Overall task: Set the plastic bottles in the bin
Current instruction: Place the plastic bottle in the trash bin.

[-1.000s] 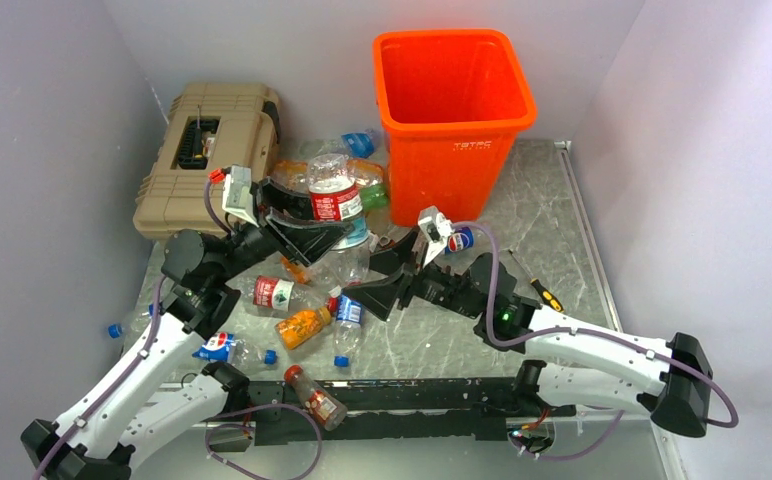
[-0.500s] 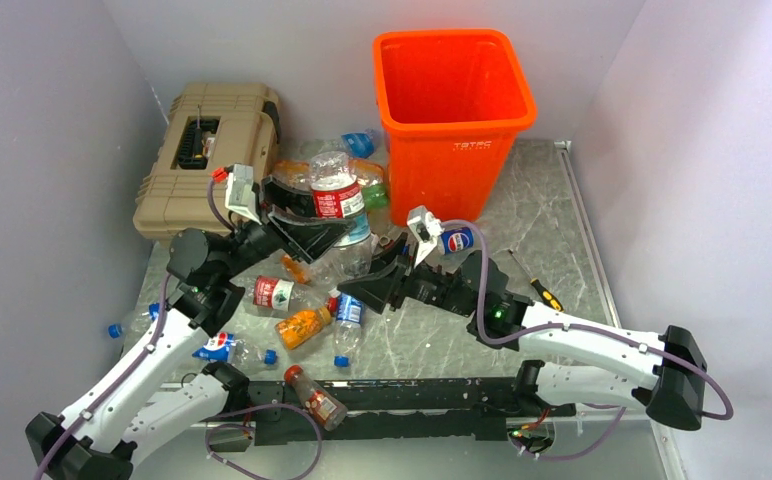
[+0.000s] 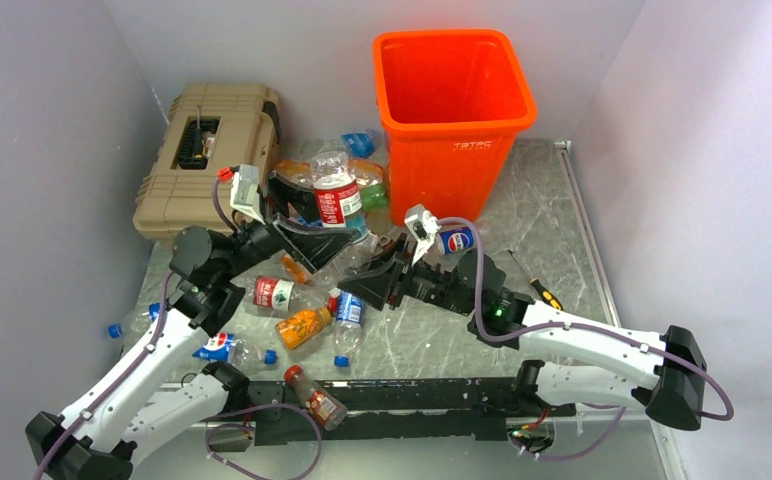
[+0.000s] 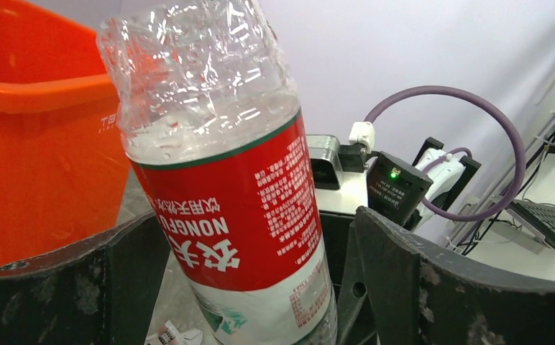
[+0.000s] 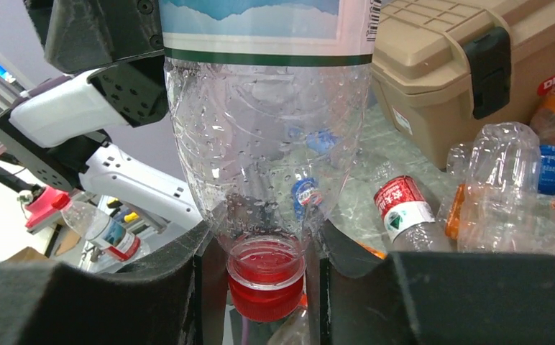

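The right gripper point(image 5: 266, 284) clamped the neck of the red-labelled bottle point(image 3: 339, 200), held near upright, cap down, over the middle of the table point(image 3: 542, 230). The left gripper point(image 4: 257, 237) gaped around its label. The bin point(image 3: 457, 160) stood by the far edge.

3 plain pale walls point(image 3: 52, 120) enclose a grey marbled tabletop point(image 3: 552, 210). Lighting is even and diffuse.

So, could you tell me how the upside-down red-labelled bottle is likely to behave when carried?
Probably light: the red-labelled bottle looks empty apart from droplets. Its crinkled clear wall likely flexes. Gripped only at its red cap end by the right tool, it may sway.
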You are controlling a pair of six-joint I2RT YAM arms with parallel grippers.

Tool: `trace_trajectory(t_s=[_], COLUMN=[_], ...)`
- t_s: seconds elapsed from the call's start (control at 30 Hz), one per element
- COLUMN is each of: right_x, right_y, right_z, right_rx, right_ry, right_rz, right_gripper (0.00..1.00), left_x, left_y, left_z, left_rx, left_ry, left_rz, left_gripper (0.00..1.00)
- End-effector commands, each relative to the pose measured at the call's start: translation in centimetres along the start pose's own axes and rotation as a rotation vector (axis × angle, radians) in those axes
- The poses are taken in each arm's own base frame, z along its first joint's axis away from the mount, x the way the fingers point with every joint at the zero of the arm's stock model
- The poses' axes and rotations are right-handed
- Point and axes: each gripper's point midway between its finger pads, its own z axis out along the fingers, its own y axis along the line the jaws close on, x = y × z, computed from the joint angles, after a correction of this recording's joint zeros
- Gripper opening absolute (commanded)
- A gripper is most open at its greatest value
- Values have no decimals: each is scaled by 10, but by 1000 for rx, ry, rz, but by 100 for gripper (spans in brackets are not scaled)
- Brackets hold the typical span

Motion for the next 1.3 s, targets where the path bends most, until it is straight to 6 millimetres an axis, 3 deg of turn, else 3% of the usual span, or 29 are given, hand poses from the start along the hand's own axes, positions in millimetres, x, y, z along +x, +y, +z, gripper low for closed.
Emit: trace_trajectory(t_s=[0.0, 0.1, 0.23, 0.3, 0.4, 0.47, 0.53, 0.63, 0.7, 0.8, 0.93, 1.17, 1.27], right_x=[-30, -48, -90, -116, -151, -182, -213, -256, -275, -301, -325, -326, -320], right_y=[8, -7, -27, -37, -51, -54, -55, -55, -65, -100, -153, -233, -255], right_z=[-4, -20, -64, -87, -116, -127, -133, -132, -119, -106, -100, -76, -66], right_rx=[10, 133, 347, 477, 671, 777, 876, 971, 994, 1002, 1055, 1093, 1098], right_ry=[-79, -97, -165, -209, -252, -302, -359, -461, -491, -535, -590, -494, -451], right_rz=[-37, -126, -259, -302, -366, -410, -462, -519, -526, -442, -442, -428, -418], right_gripper=[0, 0, 0, 0, 0, 0, 0, 0, 0, 0, 0, 0, 0], left_x=[-19, -36, -70, -78, -89, -86, -72, -36, -14, 2, 8, 5, 7], left_y=[-10, -12, -15, -4, 36, 71, 110, 156, 171, 171, 159, 152, 155], left_z=[-2, -10, -34, -49, -69, -81, -94, -112, -117, -116, -113, -119, -119], left_rx=[-8, -90, -236, -332, -571, -750, -927, -1110, -1138, -1084, -994, -978, -997], left_ry=[-27, -26, -46, -51, -56, 4, 105, 247, 293, 283, 253, 217, 247], left_rz=[32, 88, 271, 379, 459, 496, 502, 487, 471, 446, 447, 470, 461], left_gripper=[100, 99, 99, 99, 99, 99, 98, 96, 96, 96, 96, 96, 95])
